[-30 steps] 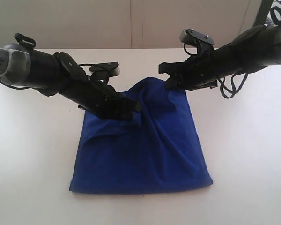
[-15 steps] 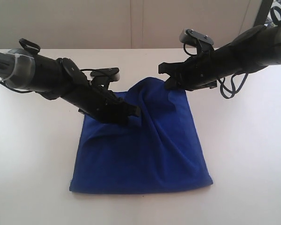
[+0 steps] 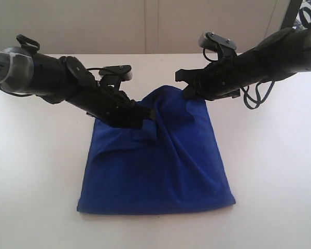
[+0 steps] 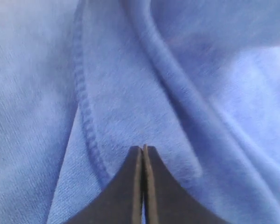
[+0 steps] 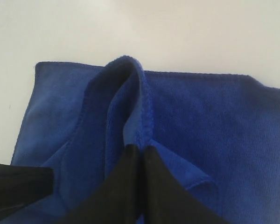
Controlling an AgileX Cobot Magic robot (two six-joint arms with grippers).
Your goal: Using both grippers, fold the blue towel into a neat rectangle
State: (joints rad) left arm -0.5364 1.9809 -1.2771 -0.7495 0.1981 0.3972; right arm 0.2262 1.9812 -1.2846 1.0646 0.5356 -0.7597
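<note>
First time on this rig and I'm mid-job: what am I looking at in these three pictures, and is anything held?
Two black robot arms with pincer jaws work over a white table. The wide picture sees both from outside; the other two come from a camera on each wrist, looking along the jaws. A blue towel lies rumpled on the table. The right arm has its jaws shut on a raised fold at the towel's far edge. The left arm has its jaws shut against the cloth; whether they pinch it is unclear.
</note>
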